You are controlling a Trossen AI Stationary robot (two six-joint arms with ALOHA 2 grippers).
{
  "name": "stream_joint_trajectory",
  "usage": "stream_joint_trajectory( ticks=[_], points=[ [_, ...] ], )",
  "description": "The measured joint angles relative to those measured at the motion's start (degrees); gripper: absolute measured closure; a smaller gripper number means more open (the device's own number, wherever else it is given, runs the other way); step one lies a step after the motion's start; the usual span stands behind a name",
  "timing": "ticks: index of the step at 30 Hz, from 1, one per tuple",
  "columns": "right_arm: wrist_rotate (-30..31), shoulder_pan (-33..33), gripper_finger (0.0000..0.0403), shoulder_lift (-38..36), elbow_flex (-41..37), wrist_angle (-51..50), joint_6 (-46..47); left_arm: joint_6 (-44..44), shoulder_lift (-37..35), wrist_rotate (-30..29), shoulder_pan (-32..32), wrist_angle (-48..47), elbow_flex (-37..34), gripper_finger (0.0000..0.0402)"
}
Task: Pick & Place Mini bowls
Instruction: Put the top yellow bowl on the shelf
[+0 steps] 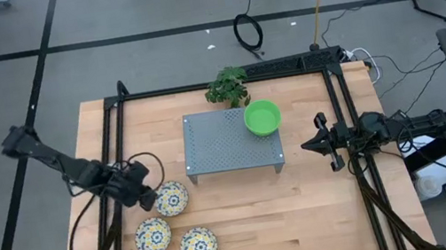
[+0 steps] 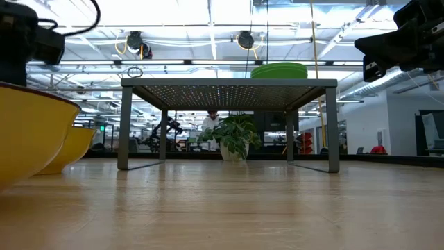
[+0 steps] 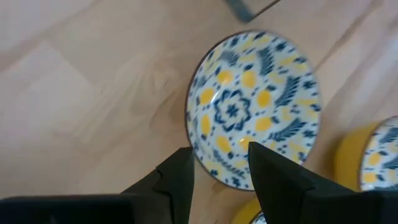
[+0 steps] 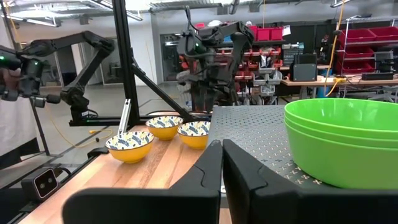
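Observation:
Three white bowls with blue-and-yellow flowers and yellow outsides rest on the wooden table (image 1: 171,199) (image 1: 153,236) (image 1: 198,246). The green bowls (image 1: 262,118) sit stacked on the right far corner of a grey perforated stand (image 1: 226,147); they also show in the right wrist view (image 4: 339,140). My left gripper (image 1: 149,199) is open, and its fingers stand over the left rim of the farthest floral bowl (image 3: 255,106), one over the rim's outside and one over the inside. My right gripper (image 1: 320,140) hangs shut, right of the stand, holding nothing.
A small potted plant (image 1: 229,86) stands at the table's far edge, behind the stand. A black frame (image 1: 341,106) runs around the table. Bare wood lies between the stand and the near edge, right of the floral bowls.

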Motion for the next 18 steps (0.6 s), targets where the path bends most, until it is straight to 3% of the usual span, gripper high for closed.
stream_joint_trajectory(
  ticks=[7,18],
  points=[
    [0.00,0.00,0.0403,0.02,0.00,0.02,-0.02,-0.43,5.04,5.49,3.20,0.00,0.00,0.0250],
    [0.00,0.00,0.0403,0.00,0.00,0.02,-0.02,-1.16,11.92,8.54,5.26,0.26,0.00,0.0250]
  ],
)
